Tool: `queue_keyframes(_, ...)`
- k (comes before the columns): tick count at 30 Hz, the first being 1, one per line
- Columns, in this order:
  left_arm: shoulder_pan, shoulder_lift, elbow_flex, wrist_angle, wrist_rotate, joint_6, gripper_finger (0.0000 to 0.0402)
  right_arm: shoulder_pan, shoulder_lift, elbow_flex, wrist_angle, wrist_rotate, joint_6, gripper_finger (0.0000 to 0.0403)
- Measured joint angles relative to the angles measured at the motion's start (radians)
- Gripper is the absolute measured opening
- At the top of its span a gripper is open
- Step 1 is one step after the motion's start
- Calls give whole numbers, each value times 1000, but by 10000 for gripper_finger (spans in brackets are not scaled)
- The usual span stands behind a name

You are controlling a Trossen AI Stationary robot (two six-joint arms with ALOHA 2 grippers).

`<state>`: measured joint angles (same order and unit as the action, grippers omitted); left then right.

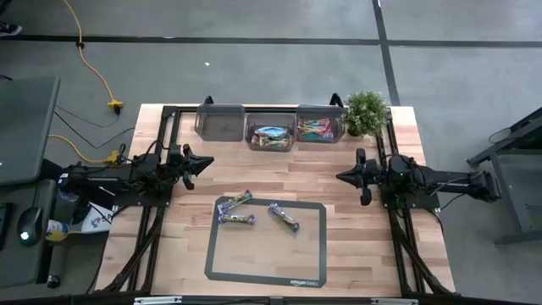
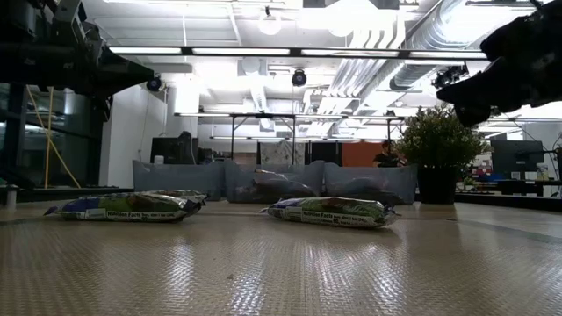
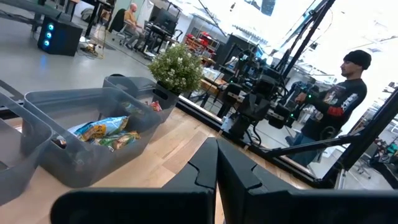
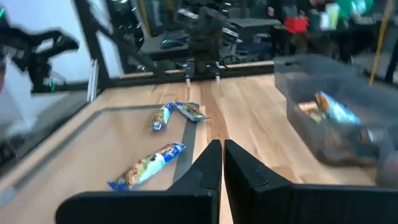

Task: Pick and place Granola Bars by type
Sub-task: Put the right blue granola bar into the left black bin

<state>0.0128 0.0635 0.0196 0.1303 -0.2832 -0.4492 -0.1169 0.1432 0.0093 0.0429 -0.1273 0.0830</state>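
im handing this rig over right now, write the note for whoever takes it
Left gripper: shut, empty, held above the table's left side.
Right gripper: shut, empty, held above the right side.
Done: granola bars already lie in the middle bin and the right bin. The left bin looks empty.
Left: three bars at the mat: two over its upper left corner, one near its top middle.

granola bars [image 1: 284,218]: blue-purple wrappers | mat [image 1: 264,268]: grey, dark border | table [image 1: 356,246]: light wood | bins [image 1: 220,122]: clear grey
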Motion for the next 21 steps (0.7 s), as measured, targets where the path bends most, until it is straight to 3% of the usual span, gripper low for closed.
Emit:
queue_keyframes(5,0,0,0,0,0,0,1,0,0,0,19,3,-122,0)
queue_keyframes(17,0,0,0,11,5,50,1,0,0,0,26,10,-125,1)
queue_keyframes(21,0,0,7,36,48,101,1,0,0,0,27,12,-125,1)
